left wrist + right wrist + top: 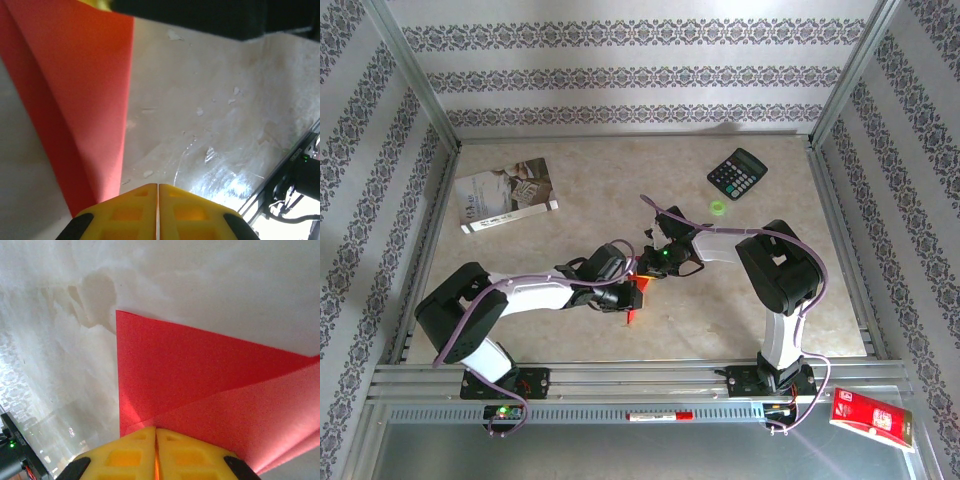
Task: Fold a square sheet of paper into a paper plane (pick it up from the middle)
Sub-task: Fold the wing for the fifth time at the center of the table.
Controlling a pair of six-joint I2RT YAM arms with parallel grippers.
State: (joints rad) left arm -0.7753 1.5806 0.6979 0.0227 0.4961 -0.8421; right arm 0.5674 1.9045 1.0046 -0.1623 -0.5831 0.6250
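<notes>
Paper (200,370): red, part-folded, diagonal flap over lower layer; lies mid-table, well apart from calculator (737,173), down-left of it.
Right claw (156,431): pressed together, pinching paper edge.
Left claw (158,187): pressed together just beside folded edge; grip on paper not certain.
Step, judged: early nose folds, creasing.
Next calls for holding one side steady, pressing crease flat, keeping edges aligned.

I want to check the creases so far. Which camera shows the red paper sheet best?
Right wrist: the red paper sheet spreads wide there, with a corner, straight edges and overlapping folded layers plain to see. Left wrist shows one blurred, slanting flap of it; top external gives just a tiny red sliver.
</notes>
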